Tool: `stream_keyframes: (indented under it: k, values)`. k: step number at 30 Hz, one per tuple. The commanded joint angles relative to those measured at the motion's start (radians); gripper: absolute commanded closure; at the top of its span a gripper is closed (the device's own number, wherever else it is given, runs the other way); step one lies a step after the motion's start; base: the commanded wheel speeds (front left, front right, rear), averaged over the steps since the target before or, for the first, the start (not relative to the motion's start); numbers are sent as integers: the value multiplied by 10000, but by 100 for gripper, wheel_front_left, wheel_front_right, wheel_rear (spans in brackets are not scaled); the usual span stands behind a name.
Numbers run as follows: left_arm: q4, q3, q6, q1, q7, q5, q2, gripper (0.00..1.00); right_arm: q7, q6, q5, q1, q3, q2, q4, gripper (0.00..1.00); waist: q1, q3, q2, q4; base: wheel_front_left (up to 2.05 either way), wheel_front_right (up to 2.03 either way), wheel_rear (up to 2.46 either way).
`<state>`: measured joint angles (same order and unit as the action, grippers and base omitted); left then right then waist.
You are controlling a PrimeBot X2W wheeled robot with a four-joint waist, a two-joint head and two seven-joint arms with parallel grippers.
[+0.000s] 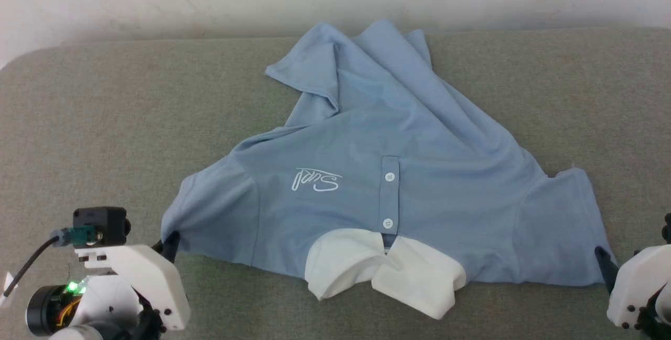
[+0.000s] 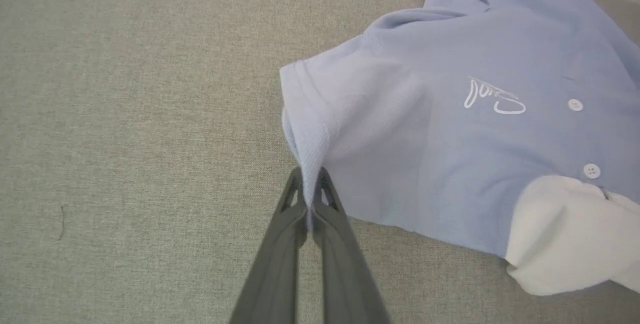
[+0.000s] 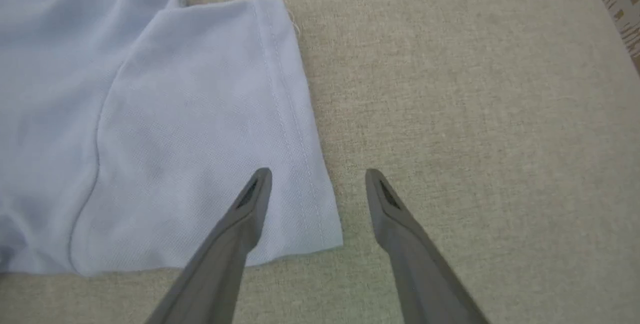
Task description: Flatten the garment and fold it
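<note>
— At the lower left of the frame, how is the left gripper (image 1: 170,240)?
— Pinched tight on a sleeve hem of the garment (image 1: 398,135), which lies front-up across the middle of the grey tabletop (image 1: 105,120), its white collar (image 1: 382,269) at lower centre.
— And lower right?
— That's the right gripper (image 3: 317,179), spread wide, one finger over the other sleeve's corner, one over bare tabletop.
</note>
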<state>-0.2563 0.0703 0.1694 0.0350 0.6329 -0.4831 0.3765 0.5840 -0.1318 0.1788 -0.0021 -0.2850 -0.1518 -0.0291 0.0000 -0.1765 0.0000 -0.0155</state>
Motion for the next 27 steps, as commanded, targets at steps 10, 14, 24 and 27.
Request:
stream_keyframes:
  k: [10,14,24,27]
  values:
    - [-958,352,173,97,280,193,-36,100,2508,11,354,63,-158,-41,295,0,0,-489,0,-332,0,0,0]
    - [-1002,409,157,13,259,230,-18,100,2646,11,308,89,-65,29,-82,0,0,-635,0,-406,0,0,0]
    - [-791,461,-153,-249,-114,157,75,100,1601,11,549,-185,431,-201,-407,100,0,-445,0,-252,0,0,0]
    - [-843,289,-217,-276,-329,128,177,100,1244,11,1177,-419,380,-266,-46,100,0,-160,0,-117,0,0,0]
